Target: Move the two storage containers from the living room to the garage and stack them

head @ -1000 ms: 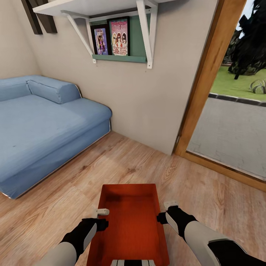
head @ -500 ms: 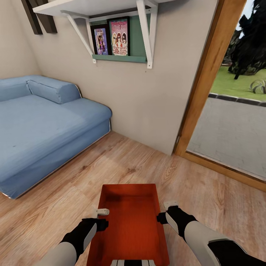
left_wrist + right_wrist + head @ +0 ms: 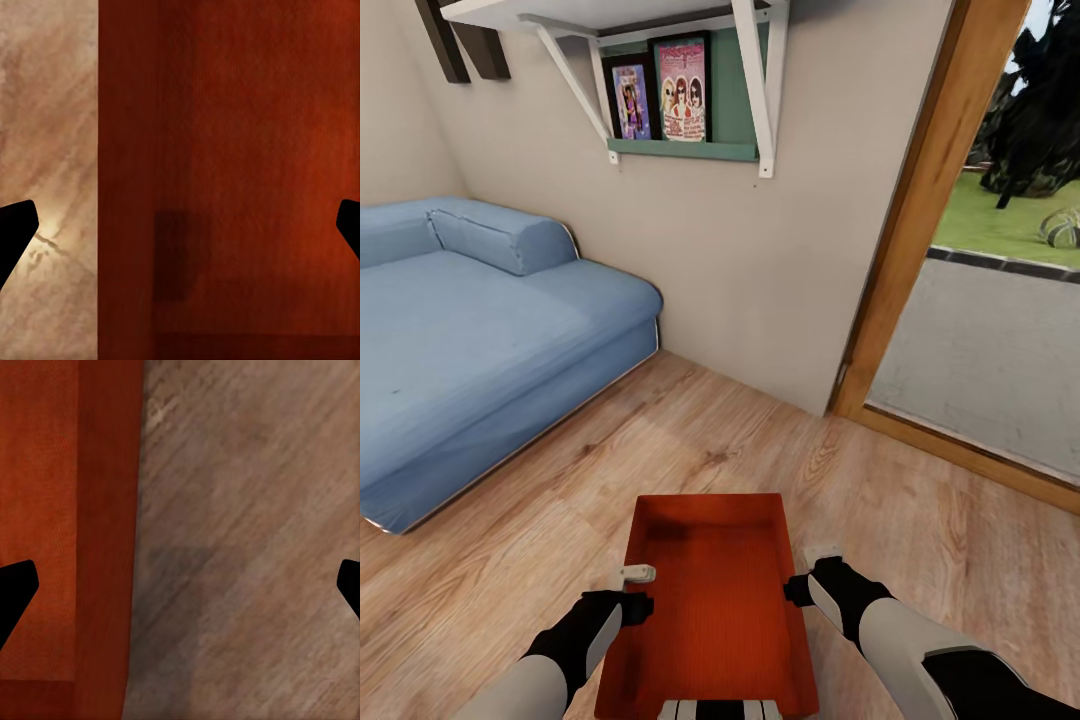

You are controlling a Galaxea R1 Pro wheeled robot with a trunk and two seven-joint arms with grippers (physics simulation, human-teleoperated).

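Observation:
One red-orange storage container (image 3: 710, 600) sits low in front of me over the light wood-plank living room floor (image 3: 690, 440); whether it rests on the planks or is lifted I cannot tell. My left gripper (image 3: 632, 588) is at its left long wall and my right gripper (image 3: 808, 572) at its right long wall. In the left wrist view the left gripper (image 3: 180, 232) is open, its fingertips (image 3: 15, 232) far apart either side of the container (image 3: 240, 150) wall. Likewise, the right gripper (image 3: 180, 592) stands open across the container (image 3: 67, 510) wall.
A blue sofa (image 3: 470, 340) fills the left side. A white wall shelf (image 3: 750, 90) with pictures hangs on the cream wall ahead. At the right a wood-framed doorway (image 3: 905, 240) opens onto grey paving (image 3: 990, 350) and grass.
The whole picture has shifted slightly upward, so the camera has moved. Both arms and the container keep the same places relative to each other.

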